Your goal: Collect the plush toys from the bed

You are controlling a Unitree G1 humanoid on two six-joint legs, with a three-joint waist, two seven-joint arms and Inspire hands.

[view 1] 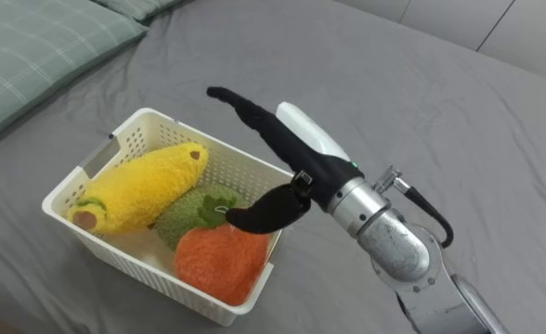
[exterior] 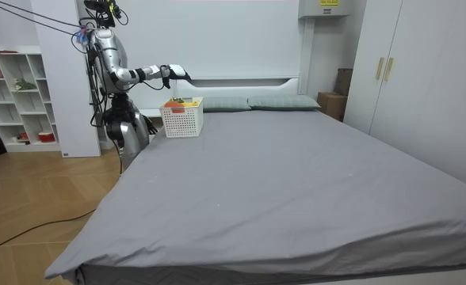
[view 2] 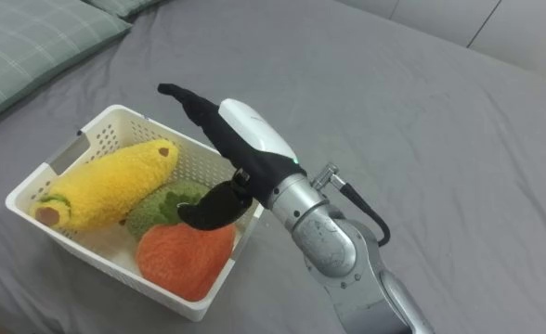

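A white slatted basket [view 1: 69, 190] [view 2: 33, 190] stands on the grey bed. In it lie a yellow banana plush [view 1: 143, 186] [view 2: 106, 181], a green plush [view 1: 194, 211] [view 2: 157, 209] and an orange plush [view 1: 219, 262] [view 2: 182, 260]. My right hand [view 1: 292, 148] [view 2: 240, 139] hovers over the basket's right rim, open, fingers stretched toward the far side and thumb hanging just above the orange plush. It holds nothing. In the room view I stand at the bed's side near its head, right hand [exterior: 177, 73] out over the basket [exterior: 182, 119].
Checked green pillows [view 1: 32, 56] [view 2: 32, 37] lie at the head of the bed, left of the basket. Bare grey sheet [view 1: 440, 111] stretches right of and beyond the basket. A white shelf unit [exterior: 19, 95] stands behind me, wardrobes [exterior: 423, 71] across the room.
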